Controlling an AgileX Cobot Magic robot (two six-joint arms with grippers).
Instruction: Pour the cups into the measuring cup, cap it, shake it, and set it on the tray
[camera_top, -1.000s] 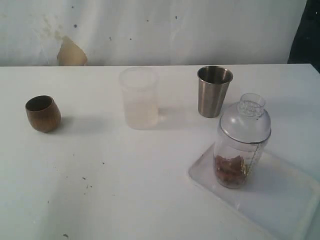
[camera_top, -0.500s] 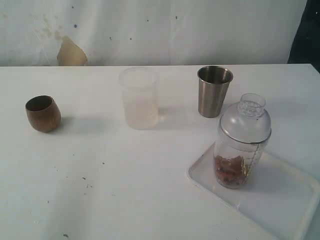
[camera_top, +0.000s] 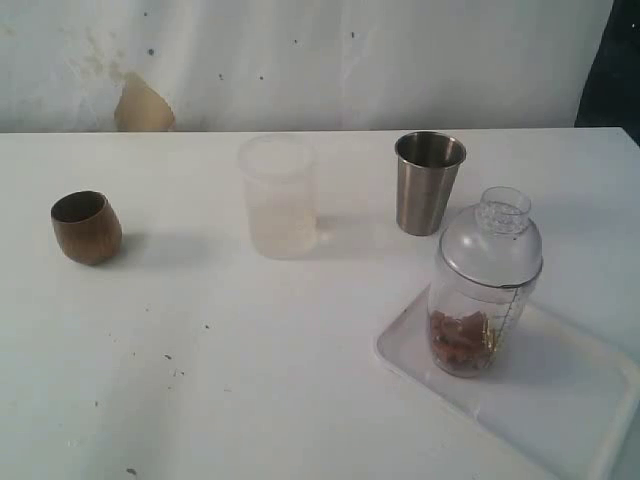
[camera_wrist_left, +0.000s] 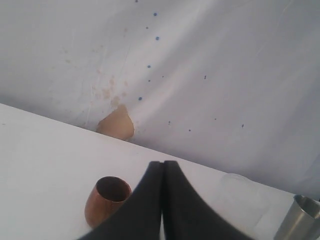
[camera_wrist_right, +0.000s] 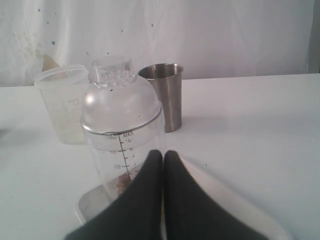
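The clear measuring cup stands upright on the white tray, wearing a domed lid, with brown bits at its bottom. It also shows in the right wrist view as measuring cup on the tray. The wooden cup sits far left, upright; the steel tumbler stands behind the tray. Neither gripper appears in the exterior view. My left gripper is shut and empty, near the wooden cup. My right gripper is shut and empty, in front of the measuring cup.
A frosted milky cup stands between the wooden cup and the steel tumbler. A wrinkled white backdrop with a tan torn patch hangs behind the table. The tray lies at the table's right front corner.
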